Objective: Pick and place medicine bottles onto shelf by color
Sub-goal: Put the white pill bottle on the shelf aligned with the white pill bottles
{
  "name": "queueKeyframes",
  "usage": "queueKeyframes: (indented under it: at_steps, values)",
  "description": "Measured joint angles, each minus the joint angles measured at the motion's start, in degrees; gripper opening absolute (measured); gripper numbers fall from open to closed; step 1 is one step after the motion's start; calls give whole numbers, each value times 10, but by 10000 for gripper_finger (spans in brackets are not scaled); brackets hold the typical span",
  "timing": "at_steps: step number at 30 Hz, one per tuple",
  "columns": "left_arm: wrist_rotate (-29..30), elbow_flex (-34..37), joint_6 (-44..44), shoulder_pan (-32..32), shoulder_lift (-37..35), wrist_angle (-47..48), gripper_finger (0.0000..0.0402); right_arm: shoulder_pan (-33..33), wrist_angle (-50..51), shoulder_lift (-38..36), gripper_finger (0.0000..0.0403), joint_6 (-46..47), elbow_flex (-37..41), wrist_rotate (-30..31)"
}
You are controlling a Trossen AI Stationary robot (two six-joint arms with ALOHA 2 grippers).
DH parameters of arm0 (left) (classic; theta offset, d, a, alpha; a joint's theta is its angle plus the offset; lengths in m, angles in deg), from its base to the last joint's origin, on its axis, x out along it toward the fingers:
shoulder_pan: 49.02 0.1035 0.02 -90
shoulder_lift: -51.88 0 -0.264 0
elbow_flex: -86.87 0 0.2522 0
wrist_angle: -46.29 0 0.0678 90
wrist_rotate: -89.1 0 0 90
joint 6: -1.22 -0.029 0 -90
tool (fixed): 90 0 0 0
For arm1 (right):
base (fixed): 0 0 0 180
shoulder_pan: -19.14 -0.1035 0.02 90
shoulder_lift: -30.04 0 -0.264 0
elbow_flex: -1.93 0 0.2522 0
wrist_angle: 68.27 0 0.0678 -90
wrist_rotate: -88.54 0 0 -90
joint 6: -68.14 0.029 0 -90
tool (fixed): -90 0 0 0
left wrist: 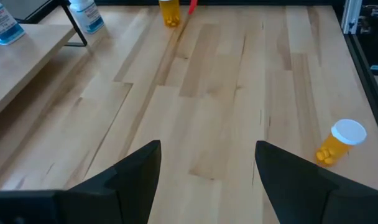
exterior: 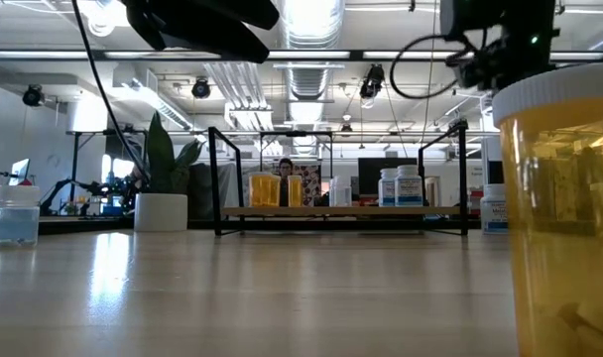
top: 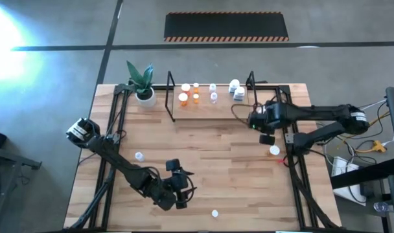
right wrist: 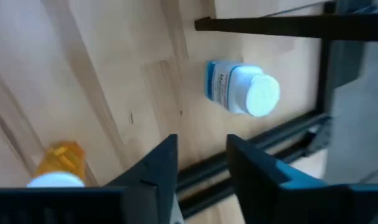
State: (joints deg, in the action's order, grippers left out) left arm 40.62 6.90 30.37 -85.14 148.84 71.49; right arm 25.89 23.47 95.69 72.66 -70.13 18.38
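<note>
Shelf (top: 203, 110): wooden board in black wire frame, carrying upright orange bottles (top: 183, 98), clear bottles (top: 213, 96) and white bottles (top: 238, 94). Loose bottles (top: 274, 151) remain on the desk (top: 216, 168).

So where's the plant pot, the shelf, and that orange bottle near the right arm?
plant pot (top: 145, 97), high view, white rim.
shelf (top: 223, 107), high view, wooden board holding bottles.
orange bottle (top: 274, 150), high view, white cap.

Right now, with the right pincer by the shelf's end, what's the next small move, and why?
Probably swing the right pincer over the white bottle on the table beside it. The pincer is open and empty, that white bottle looks like the nearest loose one, and the shelf already holds white bottles at its right end.
</note>
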Motion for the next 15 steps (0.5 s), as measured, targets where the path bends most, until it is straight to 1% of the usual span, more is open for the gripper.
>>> queueKeyframes:
  at_steps: [3, 6, 12, 15]
  values:
    - [0, 0, 0, 0, 3, 0, 244, 65, -52, -7, 159, -50, 20, -33]
    - [0, 0, -10, 0, 3, 0, 244, 111, -87, -7, 184, -115, 38, -53]
    - [0, 0, -10, 0, 3, 0, 244, 164, -126, -7, 210, -208, 75, -52]
    - [-1, 0, -10, 0, 3, 0, 244, 183, -153, -7, 217, -242, 94, -37]
